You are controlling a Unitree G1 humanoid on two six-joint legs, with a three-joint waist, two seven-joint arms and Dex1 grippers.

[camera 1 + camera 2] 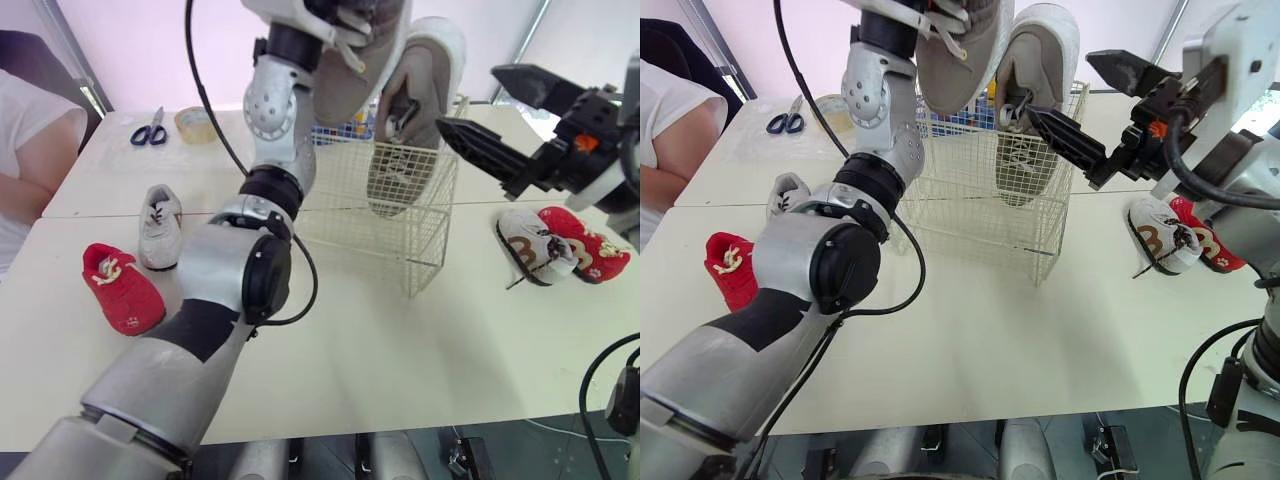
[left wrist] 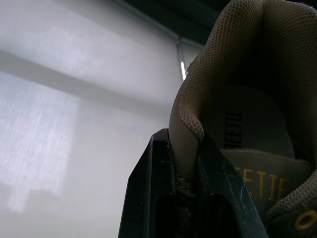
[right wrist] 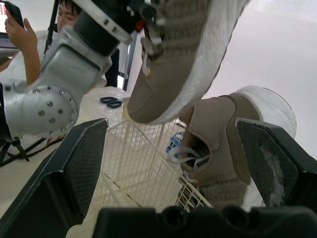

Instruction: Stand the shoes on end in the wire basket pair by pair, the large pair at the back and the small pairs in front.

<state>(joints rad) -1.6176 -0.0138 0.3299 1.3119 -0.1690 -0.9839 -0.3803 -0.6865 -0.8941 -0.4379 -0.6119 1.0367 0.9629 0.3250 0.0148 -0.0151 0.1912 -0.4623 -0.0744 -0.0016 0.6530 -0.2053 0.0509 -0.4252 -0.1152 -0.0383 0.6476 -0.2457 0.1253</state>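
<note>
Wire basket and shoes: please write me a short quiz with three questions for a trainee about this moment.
1. True or false: the left claw is shut on the collar of a large tan shoe held above the wire basket.
2. How many small shoes lie on the table outside the basket? A two, B four, C six.
3. Fill in: the right claw is ____.
Key: 1 true; 2 B; 3 open.

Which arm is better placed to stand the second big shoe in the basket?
Left. The left fingers clamp the large tan shoe right above the wire basket; the right fingers are open and hold nothing.
</note>
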